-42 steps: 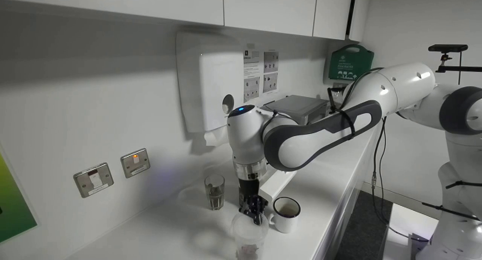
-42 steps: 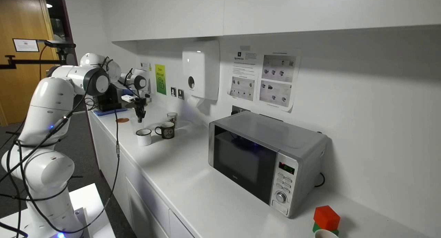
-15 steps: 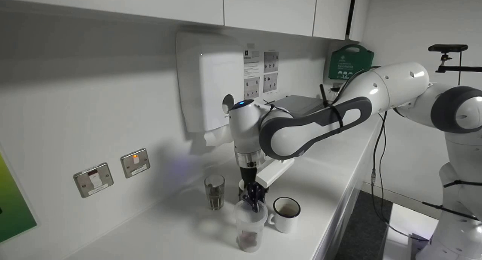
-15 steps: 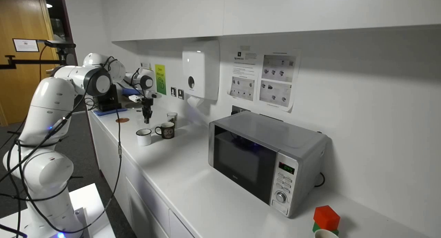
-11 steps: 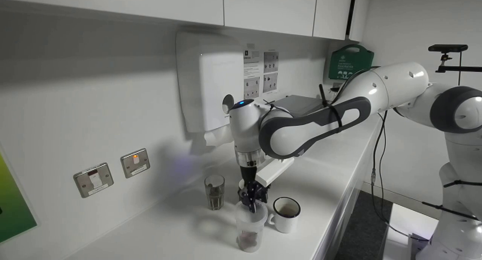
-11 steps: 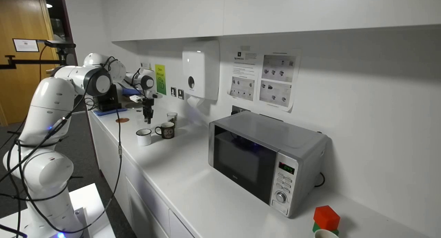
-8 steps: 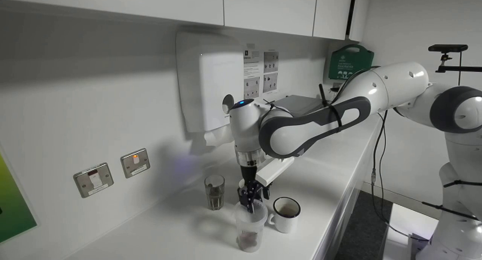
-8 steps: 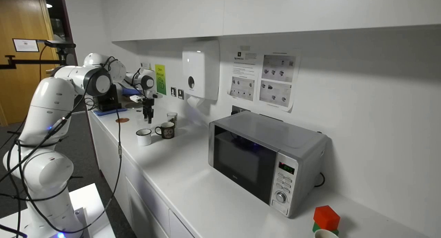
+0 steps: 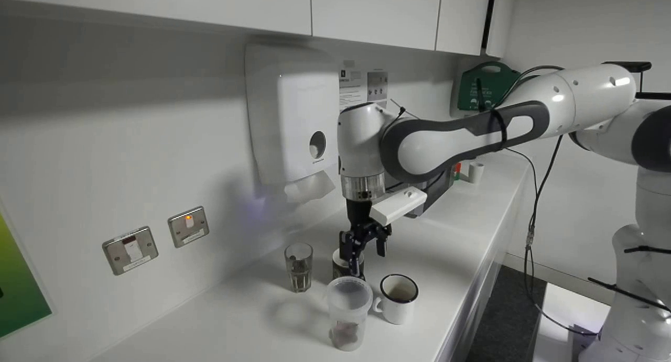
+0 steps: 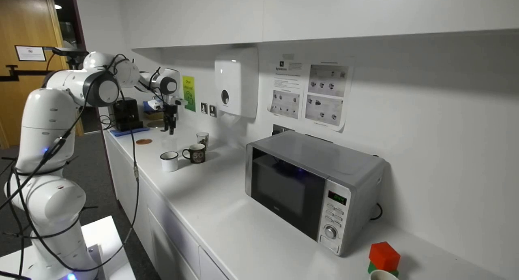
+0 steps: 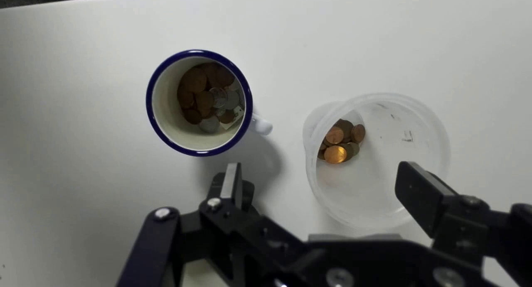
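Observation:
My gripper [image 11: 319, 170] stands open, with nothing between its fingers. It hangs just above a translucent plastic tub [image 9: 348, 309], seen upright on the white counter. In the wrist view the right finger overlaps the tub's rim, while the left finger lies left of the tub. A small heap of coins [image 11: 341, 139] rests inside the tub, against one side. Beside it stands a white mug with a dark blue rim [image 11: 170, 125], its bottom covered with brown and silver coins [image 11: 203, 96]. Close behind the gripper is a dark patterned mug [image 10: 197, 153], partly hidden in the wrist view.
A drinking glass [image 9: 300, 273] stands by the wall, below the paper towel dispenser [image 9: 293, 116]. Further along the counter are a microwave [image 10: 300, 191] and a red block [image 10: 384, 256]. A brown disc [image 10: 144, 141] lies near the counter's front edge. Wall cupboards hang overhead.
Earlier the fingers were closed at the tub's rim, and the tub shifted slightly back along the counter. Since then the fingers have spread apart and the gripper has risen clear, leaving the tub standing.

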Action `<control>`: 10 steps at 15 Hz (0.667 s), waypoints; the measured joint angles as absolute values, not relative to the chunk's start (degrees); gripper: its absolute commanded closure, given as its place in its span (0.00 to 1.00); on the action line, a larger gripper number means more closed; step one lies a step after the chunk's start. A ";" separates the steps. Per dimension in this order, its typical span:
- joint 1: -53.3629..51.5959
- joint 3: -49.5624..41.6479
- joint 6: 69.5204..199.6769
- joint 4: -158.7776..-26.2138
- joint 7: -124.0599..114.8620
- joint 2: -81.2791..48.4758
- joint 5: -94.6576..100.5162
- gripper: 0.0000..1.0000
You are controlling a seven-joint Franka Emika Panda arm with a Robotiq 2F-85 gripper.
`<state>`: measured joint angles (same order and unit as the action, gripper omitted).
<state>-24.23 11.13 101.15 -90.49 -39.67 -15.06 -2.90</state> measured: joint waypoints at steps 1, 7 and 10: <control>-23.77 11.15 101.15 -91.94 -39.65 -13.34 -3.68 0.00; -19.25 11.04 103.72 -104.45 -37.76 -5.46 -7.11 0.00; -16.78 10.77 108.93 -111.36 -34.74 -3.46 -8.92 0.00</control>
